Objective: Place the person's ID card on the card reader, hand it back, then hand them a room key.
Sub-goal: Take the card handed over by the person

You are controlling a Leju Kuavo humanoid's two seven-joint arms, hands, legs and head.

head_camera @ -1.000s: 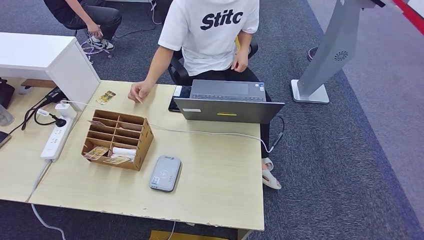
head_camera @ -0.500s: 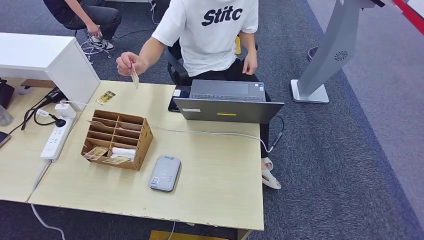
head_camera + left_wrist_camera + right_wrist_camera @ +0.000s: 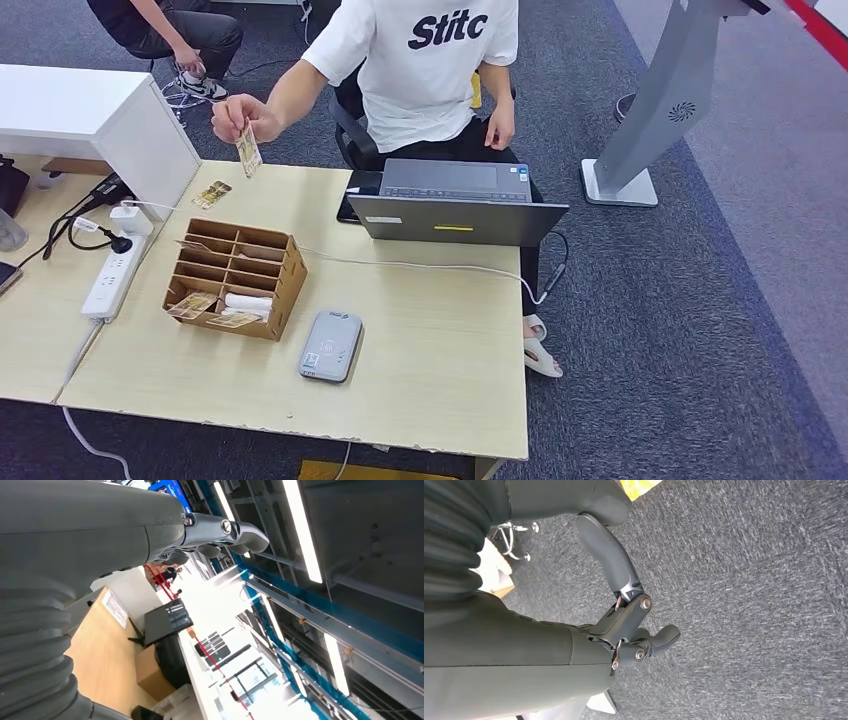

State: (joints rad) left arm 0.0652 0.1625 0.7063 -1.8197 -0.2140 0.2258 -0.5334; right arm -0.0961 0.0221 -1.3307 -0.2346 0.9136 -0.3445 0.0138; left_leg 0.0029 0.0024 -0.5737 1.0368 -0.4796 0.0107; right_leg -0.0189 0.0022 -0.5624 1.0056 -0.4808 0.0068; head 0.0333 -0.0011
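Observation:
A person in a white T-shirt sits behind the desk, and their hand point(image 3: 236, 119) holds a small card point(image 3: 247, 151) up in the air above the desk's far left part. On the desk near me lies the grey card reader point(image 3: 331, 345). Beside it stands a cardboard organiser point(image 3: 236, 277) with several cards point(image 3: 194, 304) in its front compartments. Another card point(image 3: 211, 194) lies flat on the desk behind the organiser. My left hand point(image 3: 215, 537) holds nothing, its fingers loosely apart, with the ceiling behind it. My right hand point(image 3: 629, 615) hangs over grey carpet, thumb spread, holding nothing.
An open grey laptop point(image 3: 455, 205) sits at the desk's far side, with a cable running across the desk point(image 3: 430, 370). A white power strip point(image 3: 110, 278) and a white cabinet point(image 3: 95, 115) are at the left. A second person sits at the back left.
The person's hand has raised the card it was already holding, moving it left and holding it out over the desk's far edge.

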